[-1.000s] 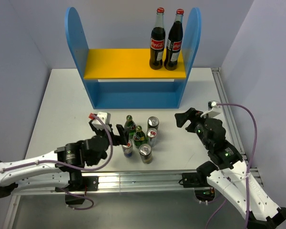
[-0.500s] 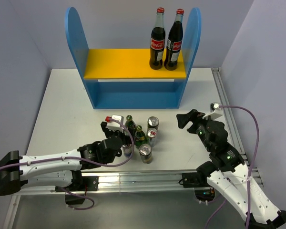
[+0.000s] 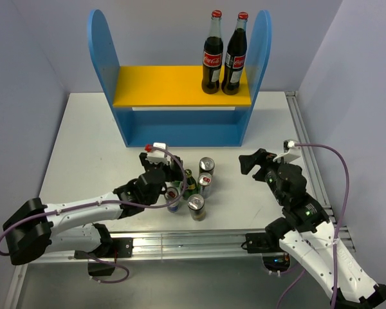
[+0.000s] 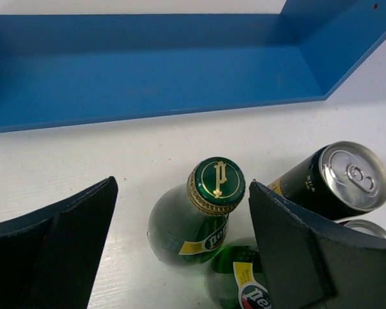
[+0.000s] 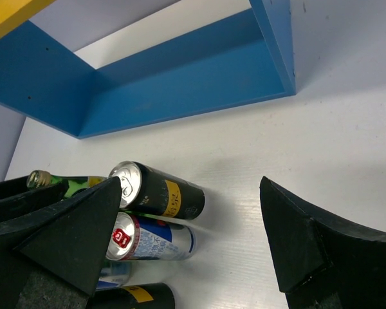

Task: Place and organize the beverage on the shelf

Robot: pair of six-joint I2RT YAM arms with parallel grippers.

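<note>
Flanking a green bottle [image 4: 194, 222], the left gripper [image 4: 181, 193] hangs spread, arm outstretched.

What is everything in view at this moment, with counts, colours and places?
shelf: one, blue with a yellow upper board, back of the table.
cola bottles: two, dark with red caps, right end of the upper board.
green glass bottles: two, green, front-centre cluster on the table.
slim cans: four, two silver-blue and two dark, upright in the same cluster.
table: one, white.
left pincer: one, black, open, fingers either side of one of the green glass bottles.
right pincer: one, black, open, above the table right of the cluster.
</note>
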